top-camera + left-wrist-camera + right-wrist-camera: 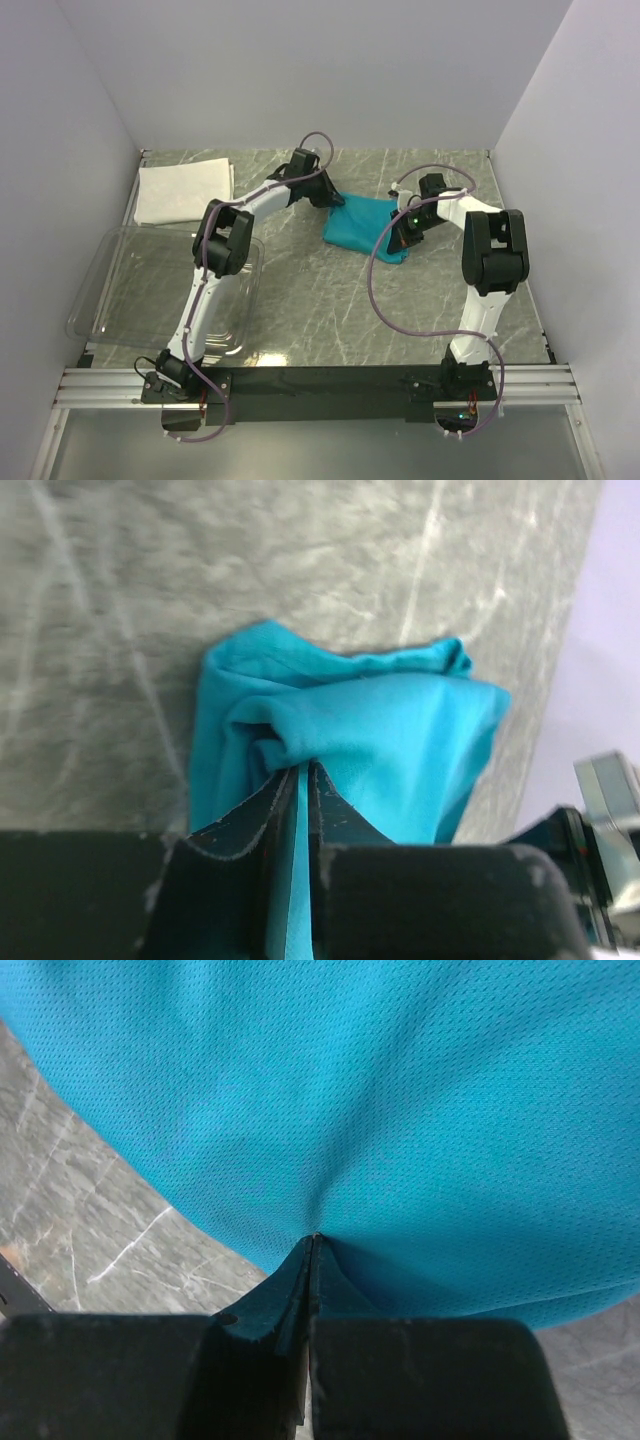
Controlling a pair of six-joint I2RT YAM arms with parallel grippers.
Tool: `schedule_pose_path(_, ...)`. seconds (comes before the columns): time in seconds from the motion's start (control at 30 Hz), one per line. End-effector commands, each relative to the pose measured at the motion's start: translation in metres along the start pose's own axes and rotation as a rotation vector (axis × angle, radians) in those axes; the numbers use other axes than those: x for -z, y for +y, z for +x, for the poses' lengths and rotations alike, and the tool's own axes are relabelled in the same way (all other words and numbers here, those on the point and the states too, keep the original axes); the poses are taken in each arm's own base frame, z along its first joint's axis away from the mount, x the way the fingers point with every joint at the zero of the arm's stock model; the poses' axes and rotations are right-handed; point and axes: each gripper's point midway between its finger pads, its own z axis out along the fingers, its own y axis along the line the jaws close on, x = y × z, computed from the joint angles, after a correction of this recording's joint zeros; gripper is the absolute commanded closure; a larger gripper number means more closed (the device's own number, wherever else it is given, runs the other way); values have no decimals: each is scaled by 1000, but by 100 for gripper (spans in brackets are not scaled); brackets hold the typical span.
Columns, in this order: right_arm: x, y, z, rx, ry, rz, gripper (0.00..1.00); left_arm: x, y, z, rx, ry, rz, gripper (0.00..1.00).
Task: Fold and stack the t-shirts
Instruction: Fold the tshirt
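Left gripper point(303, 770) pinches a thin fold of teal t-shirt point(400, 740); right gripper point(313, 1240) clamped on its cloth too; shirt folded compactly, so uneven pull risks slip, crooked fold.

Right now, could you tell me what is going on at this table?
The teal shirt sits folded compactly in the middle, handled from both sides. The right claw pinches its fabric shut, and the left claw holds a fold of it. A folded white shirt lies in the far left corner, beyond a clear bin.
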Motion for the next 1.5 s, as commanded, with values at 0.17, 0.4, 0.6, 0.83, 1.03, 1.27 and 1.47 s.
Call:
schedule_pose_path(0.17, 46, 29, -34, 95, -139, -61, 92, 31, -13, -45, -44, -164, -32, 77)
schedule_pose_path(0.4, 83, 5, -95, -57, -335, 4, 85, 79, -70, -39, -204, -145, 141, 64)
schedule_pose_path(0.6, 56, -31, -120, -289, -327, 56, 85, 97, -74, 9, -234, -5, 213, 64)
schedule_pose_path(0.83, 38, -46, -139, -365, -335, 66, 85, 76, -46, 51, -186, 111, 169, 65)
schedule_pose_path(1.03, 26, -54, -140, -370, -317, 107, 85, 78, -6, -3, -72, -116, -18, 60)
schedule_pose_path(1.27, 21, -57, -139, -360, -311, 112, 85, 80, -21, -66, -41, -247, 38, 58)
schedule_pose_path(1.47, 17, -63, -139, -361, -306, 125, 85, 77, -42, -87, -68, -268, 150, 58)
